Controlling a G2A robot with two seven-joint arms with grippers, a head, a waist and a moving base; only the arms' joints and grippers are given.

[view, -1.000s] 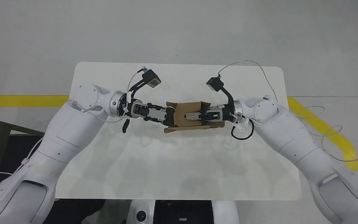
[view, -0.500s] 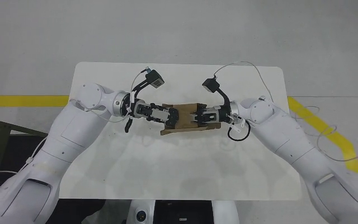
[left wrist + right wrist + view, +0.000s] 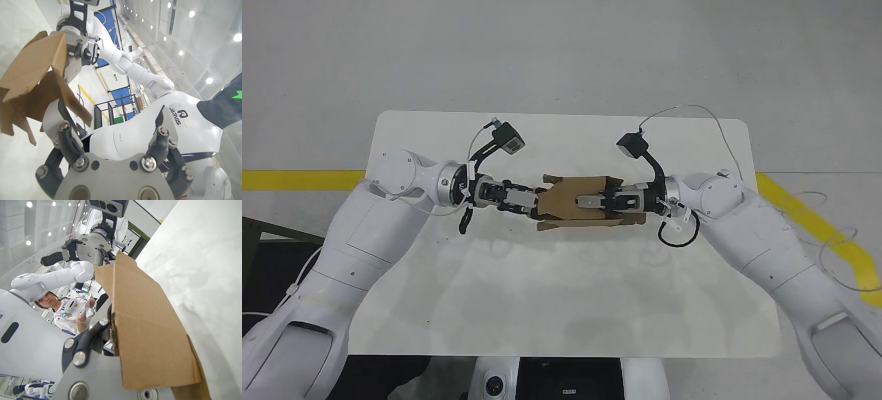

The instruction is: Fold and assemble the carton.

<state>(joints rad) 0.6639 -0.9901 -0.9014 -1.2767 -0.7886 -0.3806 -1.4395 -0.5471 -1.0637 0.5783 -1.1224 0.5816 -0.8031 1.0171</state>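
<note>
A brown cardboard carton (image 3: 577, 203), partly folded, hangs well above the middle of the white table (image 3: 542, 300), between both arms. My right gripper (image 3: 594, 201) is shut on one carton wall (image 3: 147, 321); one finger (image 3: 105, 323) shows beside the panel and the other is hidden behind it. My left gripper (image 3: 109, 117) is open wide at the carton's other end. One of its fingers (image 3: 56, 113) sits against a hanging flap (image 3: 71, 98), and the other finger (image 3: 163, 121) stands free. In the right wrist view the left gripper (image 3: 90, 251) is at the carton's far edge.
Bare tabletop lies in front of and behind the carton. A loose cable (image 3: 682, 112) arcs above the right wrist. A yellow floor line (image 3: 302, 180) runs beside the table. A person stands in the room behind, away from the carton.
The carton swung left and tilted half a second ago, then came back right and level with the right gripper. The left gripper drew back slightly toward the carton's left end.
</note>
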